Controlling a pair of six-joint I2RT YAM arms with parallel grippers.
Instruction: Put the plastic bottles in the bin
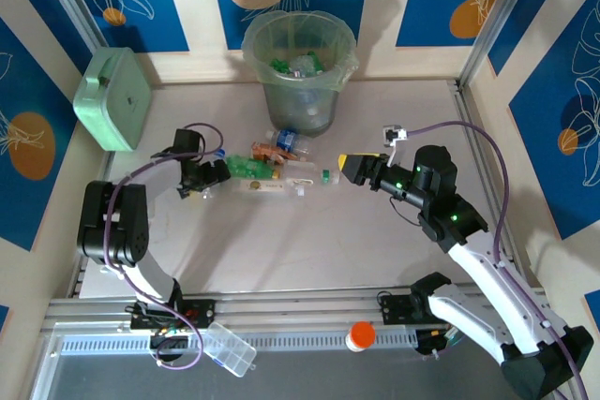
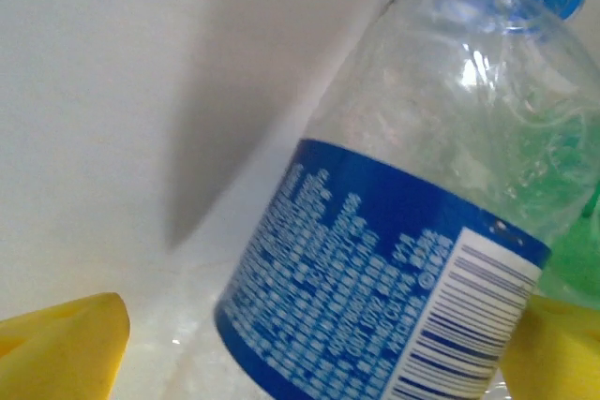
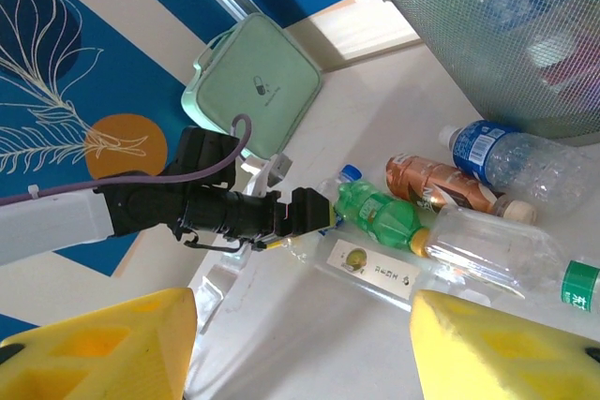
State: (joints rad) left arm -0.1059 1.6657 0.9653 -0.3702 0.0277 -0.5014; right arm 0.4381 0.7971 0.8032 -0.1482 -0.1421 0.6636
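Blue-labelled clear bottle (image 2: pixel 394 241) on table, between left gripper's (image 1: pixel 217 175) unclosed fingers; other loose bottles (image 1: pixel 281 147) beside, short of bin (image 1: pixel 281 100). Right gripper (image 3: pixel 302 348) spread, empty. Risk — slick round plastic squirting aside on closure, scattering neighbours.

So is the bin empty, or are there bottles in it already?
Not empty. The bin has green and clear bottles inside, seen through its open top.

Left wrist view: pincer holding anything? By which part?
Not gripped: left pincer open astride the label end of the blue-labelled bottle, one finger clear.
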